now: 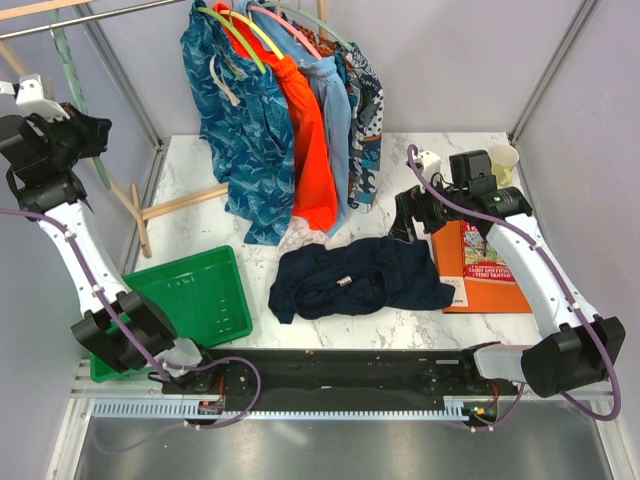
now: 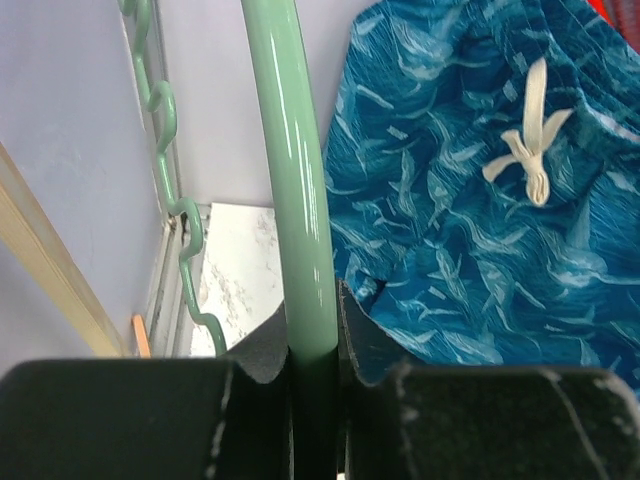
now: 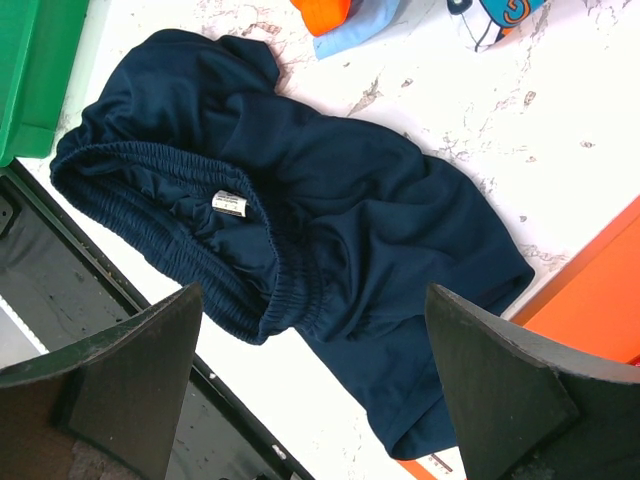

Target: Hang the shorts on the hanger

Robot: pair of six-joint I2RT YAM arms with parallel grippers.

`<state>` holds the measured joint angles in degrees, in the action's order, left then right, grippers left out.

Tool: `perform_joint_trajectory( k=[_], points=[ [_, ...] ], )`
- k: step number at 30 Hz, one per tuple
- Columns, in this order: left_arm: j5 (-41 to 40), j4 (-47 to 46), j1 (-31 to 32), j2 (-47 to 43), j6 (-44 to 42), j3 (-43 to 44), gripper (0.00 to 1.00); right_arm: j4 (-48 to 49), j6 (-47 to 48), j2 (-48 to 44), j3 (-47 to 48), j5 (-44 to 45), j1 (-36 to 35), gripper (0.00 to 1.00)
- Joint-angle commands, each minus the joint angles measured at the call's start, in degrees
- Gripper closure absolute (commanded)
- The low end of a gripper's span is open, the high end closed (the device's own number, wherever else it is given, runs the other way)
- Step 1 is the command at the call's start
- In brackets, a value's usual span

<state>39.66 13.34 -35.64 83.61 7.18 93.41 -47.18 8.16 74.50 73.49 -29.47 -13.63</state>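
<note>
The navy-blue shorts are laid crumpled on the marble table, between the green tray and the orange book. Their right edge reaches the book. A white label is seen inside the elastic waistband, which is turned toward the near edge of the table.

The right tool is held well above the shorts with its fingers wide apart, and nothing is gripped between them.

The left tool is raised at the far left side, well apart from the shorts. It is clamped on the smooth bar of the mint-green hanger. The wavy bar of the hanger is seen to the left of the tool. Beside the hanger, the teal patterned shorts are hung, and next to them the orange shorts.
</note>
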Motion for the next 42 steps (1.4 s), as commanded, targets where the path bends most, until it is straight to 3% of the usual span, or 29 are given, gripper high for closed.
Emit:
perform_joint_trajectory(
  k=[1, 9, 15, 17, 19, 20, 21, 24, 28, 31, 36, 42],
  points=[
    [2.3, 0.4, 0.0, -6.6, -1.3, -3.0, 0.98, 1.3, -0.2, -1.6, 1.2, -0.9, 0.2, 0.02],
    [0.8, 6.2, 0.0, -24.8, -1.3, -24.0, 0.98, 1.4, -1.1, 1.1, 5.3, -0.8, 0.2, 0.02],
    [2.0, 8.5, 0.0, -36.8, 2.7, -30.7, 0.98, 6.6, -7.1, 3.8, 11.1, -3.7, 0.3, 0.02],
    [8.5, 8.7, 0.0, -39.0, 4.2, -34.1, 0.98, 8.6, -14.3, 6.7, 15.8, -6.4, 0.2, 0.02],
    [13.2, 8.9, 0.1, -43.3, 6.2, -37.0, 0.98, 17.0, -21.8, 7.8, 17.6, -11.1, -0.5, 0.02],
    [12.8, 8.9, 0.4, -45.4, 7.2, -39.9, 0.98, 21.0, -31.4, 7.9, 17.3, -11.4, -1.4, 0.02],
    [12.7, 8.9, 0.5, -49.0, 8.2, -41.3, 0.98, 30.5, -35.2, 7.5, 15.6, -10.9, -2.6, 0.02],
    [12.5, 9.0, 0.6, -55.3, 9.8, -44.8, 0.98, 45.4, -42.5, 5.7, 13.9, -3.1, -12.8, 0.05],
    [12.3, 11.1, 0.6, -55.2, 13.4, -43.8, 0.98, 49.7, -44.0, 14.1, 22.6, 9.6, -30.4, 0.11],
    [11.9, 11.0, 0.7, -54.8, 14.8, -43.2, 0.98, 49.9, -39.1, 22.6, 32.7, 13.6, -39.9, 0.11],
    [12.1, 13.0, 0.7, -55.0, 15.4, -41.6, 0.98, 50.9, -36.9, 32.8, 46.3, 19.3, -47.1, 0.13],
    [13.0, 13.1, 0.8, -56.4, 17.5, -41.5, 0.98, 52.5, -40.3, 37.8, 48.1, 22.3, -50.1, 0.16]
  ],
)
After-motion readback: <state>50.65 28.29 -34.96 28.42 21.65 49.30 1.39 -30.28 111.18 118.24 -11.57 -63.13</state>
